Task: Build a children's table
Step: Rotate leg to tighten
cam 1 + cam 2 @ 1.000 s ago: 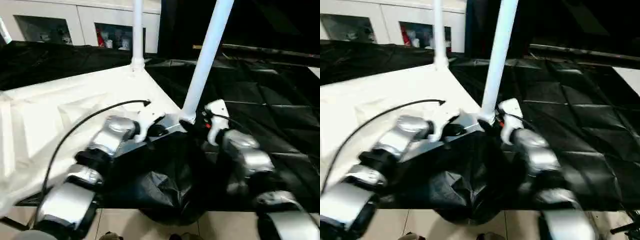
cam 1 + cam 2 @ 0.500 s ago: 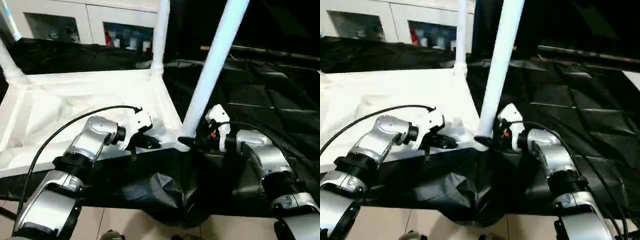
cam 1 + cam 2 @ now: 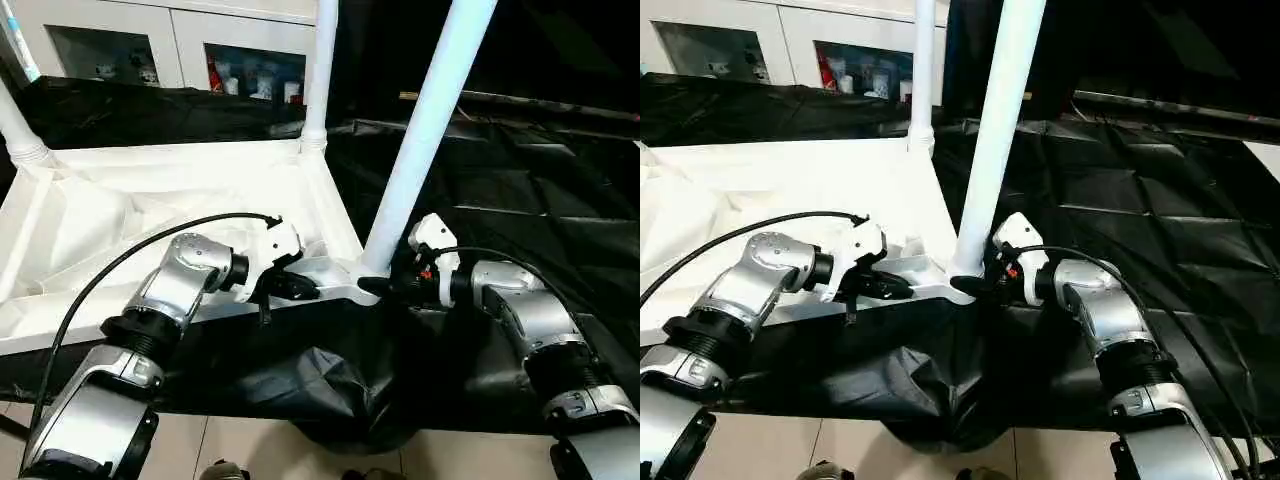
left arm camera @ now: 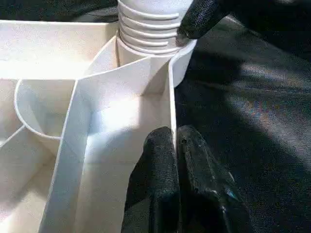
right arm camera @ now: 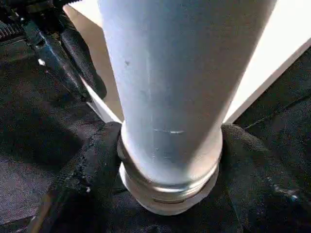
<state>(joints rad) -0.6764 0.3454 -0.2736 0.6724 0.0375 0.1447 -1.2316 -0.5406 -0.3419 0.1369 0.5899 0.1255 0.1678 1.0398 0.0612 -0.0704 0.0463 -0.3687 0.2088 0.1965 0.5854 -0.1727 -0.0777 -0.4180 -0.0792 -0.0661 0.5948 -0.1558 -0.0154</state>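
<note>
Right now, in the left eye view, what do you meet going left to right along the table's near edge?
Left forearm → left gripper → near leg → right gripper → right forearm.

- A worktop draped in crinkled black plastic sheeting [image 3: 520, 190].
- A white cabinet [image 3: 180, 40] behind it, small objects in its open niches.
- Pale tiled floor [image 3: 260, 455] below.
</note>
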